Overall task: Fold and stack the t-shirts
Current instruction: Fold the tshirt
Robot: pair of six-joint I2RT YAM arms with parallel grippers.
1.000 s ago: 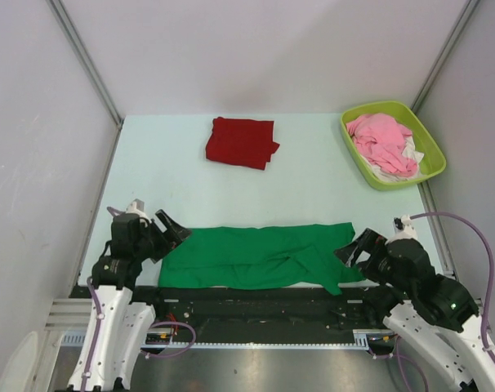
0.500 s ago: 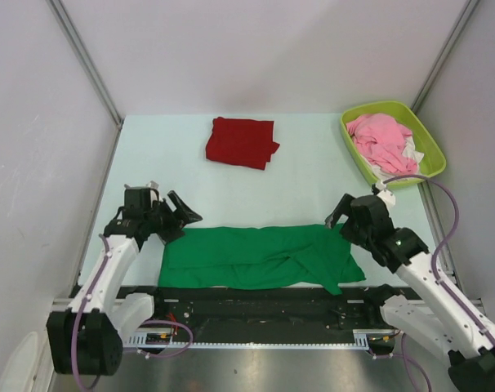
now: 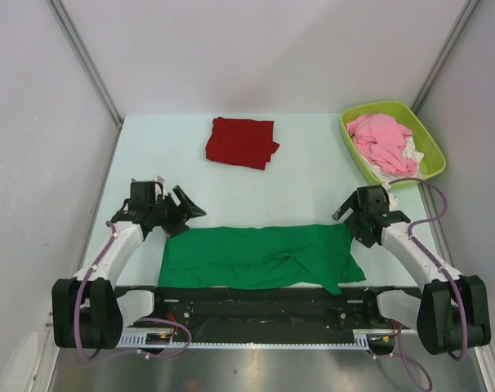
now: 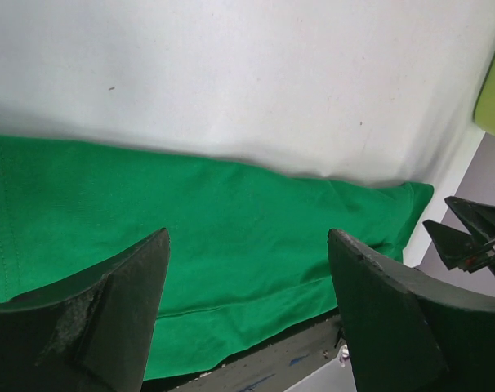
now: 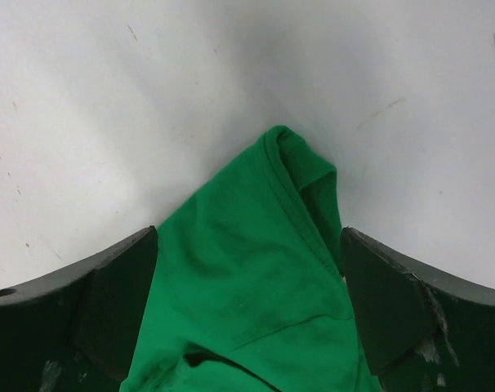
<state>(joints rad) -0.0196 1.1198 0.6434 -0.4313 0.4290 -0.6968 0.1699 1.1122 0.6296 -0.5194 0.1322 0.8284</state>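
**Top view.** The green t-shirt (image 3: 260,257) lies as a long, partly folded band along the near edge of the desk (image 3: 313,184). The dark red t-shirt (image 3: 241,142) sits folded near the far edge, well apart from it. A lime basin (image 3: 386,106) holding a pink garment (image 3: 382,140) stands at the far right corner. The left jaws hover just beside the band's far left corner, and the right jaws hover at its far right corner. Both pairs are spread wide and hold nothing. The step in hand looks like taking the two far corners for the next fold.

**Left wrist view.** The spread jaws frame the green t-shirt (image 4: 190,220) and its far edge, with bare desk beyond. They point more at the middle of the cloth than at a corner. A good grasp likely calls for coming down over the edge itself, so that one jaw slides beneath and every layer is caught.

**Right wrist view.** The corner of the green t-shirt (image 5: 239,310) sits centred between the wide-open jaws, its hem rolled over itself. Pinching behind that roll should keep the thin tip from slipping out. Both arms should probably close and lift together at equal height, so the band does not skew or drag off the near edge.
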